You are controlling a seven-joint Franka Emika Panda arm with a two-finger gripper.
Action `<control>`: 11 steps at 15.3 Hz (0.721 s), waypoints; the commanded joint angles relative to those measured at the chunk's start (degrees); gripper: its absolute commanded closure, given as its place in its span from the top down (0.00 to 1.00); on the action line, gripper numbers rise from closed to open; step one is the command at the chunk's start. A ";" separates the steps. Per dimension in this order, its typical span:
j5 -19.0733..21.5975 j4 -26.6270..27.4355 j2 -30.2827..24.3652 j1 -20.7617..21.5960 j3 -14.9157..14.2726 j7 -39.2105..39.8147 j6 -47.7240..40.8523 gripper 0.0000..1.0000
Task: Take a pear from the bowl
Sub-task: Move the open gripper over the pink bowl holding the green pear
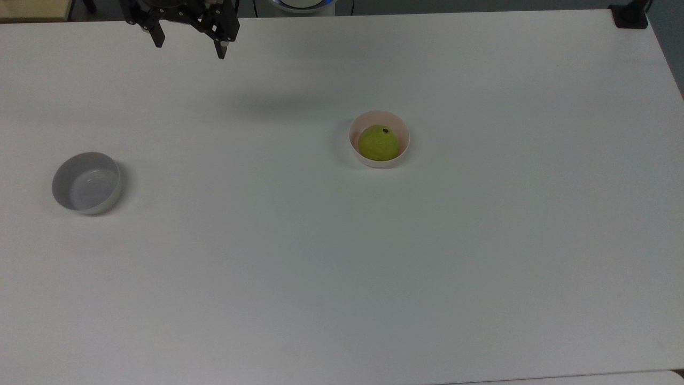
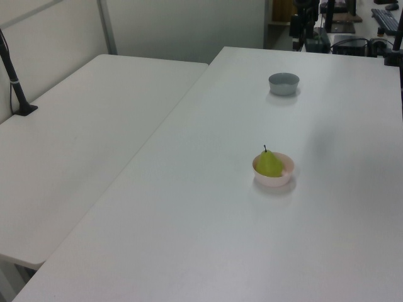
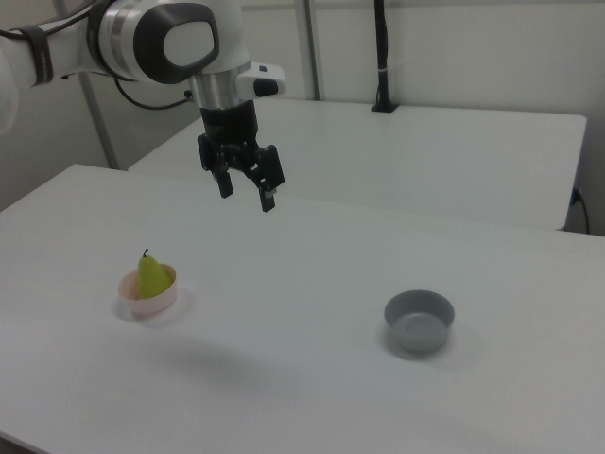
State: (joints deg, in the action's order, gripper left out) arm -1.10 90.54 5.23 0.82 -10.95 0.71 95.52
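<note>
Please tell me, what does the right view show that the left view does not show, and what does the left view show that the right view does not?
The right view shows the open gripper hanging above the table, with the arm's white body behind it. The left view shows cluttered equipment beyond the table's far end. Both share the pear standing stem-up in the pink bowl, and the empty grey bowl apart from it.

We see a glossy white arm (image 3: 142, 38) with grey joint caps, dark cable, and black two-finger gripper (image 3: 247, 193).
</note>
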 commanded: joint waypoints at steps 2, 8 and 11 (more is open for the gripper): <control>-0.39 0.07 -0.23 0.06 -1.10 1.23 1.08 1.00; -0.30 0.07 -0.05 0.32 -1.10 1.14 1.16 1.00; -0.22 -0.02 -0.14 0.50 -1.01 1.14 1.16 1.00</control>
State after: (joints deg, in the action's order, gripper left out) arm -1.10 90.54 5.29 0.79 -11.69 0.75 95.54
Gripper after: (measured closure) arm 0.000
